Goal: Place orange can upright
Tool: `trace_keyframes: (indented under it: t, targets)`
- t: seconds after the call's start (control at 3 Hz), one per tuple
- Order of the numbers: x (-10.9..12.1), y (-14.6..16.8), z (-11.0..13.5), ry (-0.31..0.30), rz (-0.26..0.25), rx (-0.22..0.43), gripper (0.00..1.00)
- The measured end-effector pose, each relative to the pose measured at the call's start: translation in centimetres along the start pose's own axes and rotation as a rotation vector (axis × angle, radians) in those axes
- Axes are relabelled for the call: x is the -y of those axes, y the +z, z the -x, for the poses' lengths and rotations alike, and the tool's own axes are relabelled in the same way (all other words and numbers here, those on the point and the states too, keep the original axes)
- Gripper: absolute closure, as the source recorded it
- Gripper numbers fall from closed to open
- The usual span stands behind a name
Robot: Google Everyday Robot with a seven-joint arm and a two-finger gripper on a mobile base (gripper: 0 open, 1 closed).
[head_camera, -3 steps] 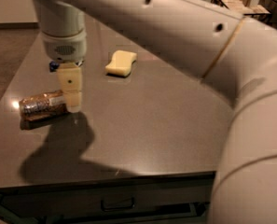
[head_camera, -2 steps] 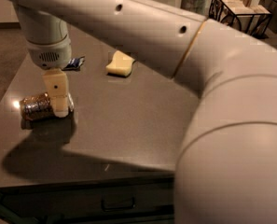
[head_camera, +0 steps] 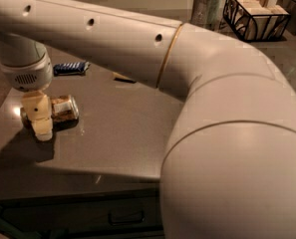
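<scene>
On the dark grey worktop (head_camera: 117, 133), the small brownish-orange aluminium can (head_camera: 64, 108) is seen lying on its side at the left. The cream pincer (head_camera: 43, 126) is set at its left end, and its grip cannot be told. A firm hold across the body is judged necessary before tilting. Behind, a black wire basket (head_camera: 232, 14) is filled with pale boxes, and a textured metal cup (head_camera: 205, 14) with something white.

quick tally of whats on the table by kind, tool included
orange can: 1, lying on its side
blue-striped snack wrapper: 1
yellowish item mostly hidden behind the arm: 1
tool: 1, down at the can's left end
total: 4
</scene>
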State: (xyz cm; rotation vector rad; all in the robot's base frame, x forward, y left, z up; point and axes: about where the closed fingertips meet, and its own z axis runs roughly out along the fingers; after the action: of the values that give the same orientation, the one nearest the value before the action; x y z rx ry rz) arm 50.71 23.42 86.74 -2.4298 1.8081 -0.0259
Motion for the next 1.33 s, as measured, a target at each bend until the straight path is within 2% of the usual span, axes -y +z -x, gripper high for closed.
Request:
trace_keyframes:
  t: [0.33, 0.67, 1.0, 1.33]
  targets:
    - [-0.2, 0.9, 1.4, -0.007, 0.011, -0.014, 0.16]
    - [-0.1, 1.4, 1.9, -0.008, 0.030, -0.011, 0.39]
    - [0.0, 1.3, 2.0, -0.008, 0.060, 0.020, 0.62]
    - [0.6, -0.5, 1.0, 0.001, 0.085, 0.131, 0.85]
